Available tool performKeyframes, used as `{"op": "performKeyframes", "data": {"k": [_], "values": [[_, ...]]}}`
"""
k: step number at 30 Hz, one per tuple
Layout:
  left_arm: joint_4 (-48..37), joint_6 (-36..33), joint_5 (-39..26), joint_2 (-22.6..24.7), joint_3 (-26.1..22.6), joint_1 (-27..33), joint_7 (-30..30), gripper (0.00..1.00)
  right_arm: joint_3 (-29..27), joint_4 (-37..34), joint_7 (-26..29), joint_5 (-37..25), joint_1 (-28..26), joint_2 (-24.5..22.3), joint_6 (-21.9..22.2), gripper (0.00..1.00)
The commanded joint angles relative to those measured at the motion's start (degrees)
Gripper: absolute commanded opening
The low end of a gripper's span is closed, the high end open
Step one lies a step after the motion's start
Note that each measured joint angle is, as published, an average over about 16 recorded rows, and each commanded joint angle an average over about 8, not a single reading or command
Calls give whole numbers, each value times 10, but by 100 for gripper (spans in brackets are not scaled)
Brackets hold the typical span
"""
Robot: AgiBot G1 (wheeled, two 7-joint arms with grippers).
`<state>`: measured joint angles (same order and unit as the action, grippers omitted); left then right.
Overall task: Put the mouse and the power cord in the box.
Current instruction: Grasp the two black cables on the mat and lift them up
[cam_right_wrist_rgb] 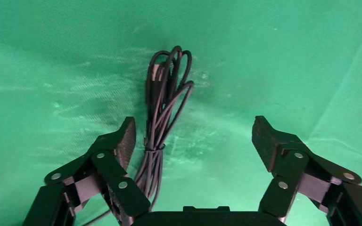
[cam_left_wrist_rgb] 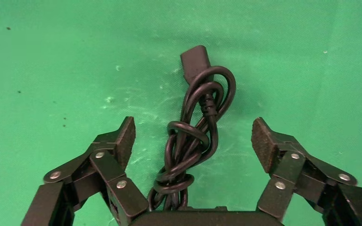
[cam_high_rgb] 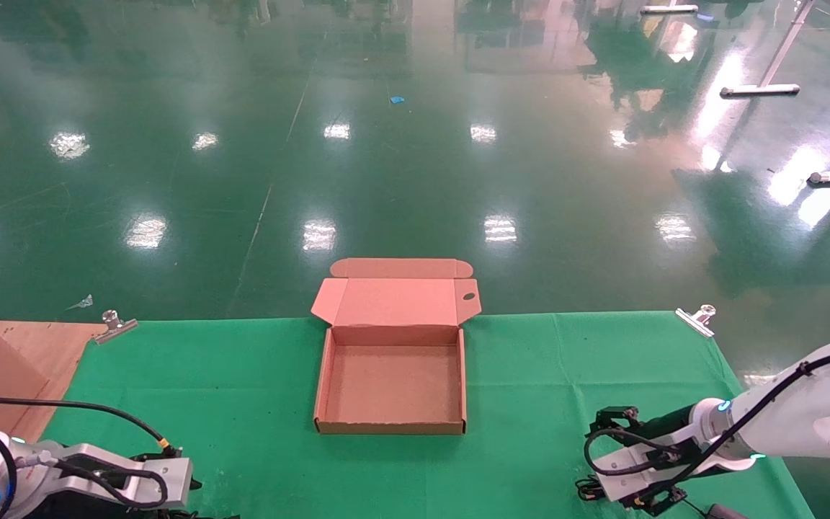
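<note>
Nothing is in the open cardboard box yet, which sits empty at the middle of the green-covered worktop, so both pickups look still ahead. At the near left, the left gripper hangs low with jaws spread wide either side of the bundled power cord and need only close and lift. At the near right, the right gripper is likewise wide over the mouse's coiled thin cable; the mouse body itself is only partly visible.

Right gripper spread wide above green cloth. Thin black cable bundle lies on cloth between fingers, nearer one of them, not gripped.
</note>
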<state>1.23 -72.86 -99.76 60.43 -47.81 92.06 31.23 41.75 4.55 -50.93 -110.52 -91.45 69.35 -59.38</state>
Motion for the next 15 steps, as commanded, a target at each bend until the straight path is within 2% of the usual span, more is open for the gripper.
{"op": "performKeyframes", "data": {"k": [1,15], "values": [[-2,-2,4,-3,3,1,2,0,0,-5,-5,0,-4,1,-1,0],[-9,1,2,2,1,-6,9,0,-2,-27,-21,3,-4,4,-6,0]]}}
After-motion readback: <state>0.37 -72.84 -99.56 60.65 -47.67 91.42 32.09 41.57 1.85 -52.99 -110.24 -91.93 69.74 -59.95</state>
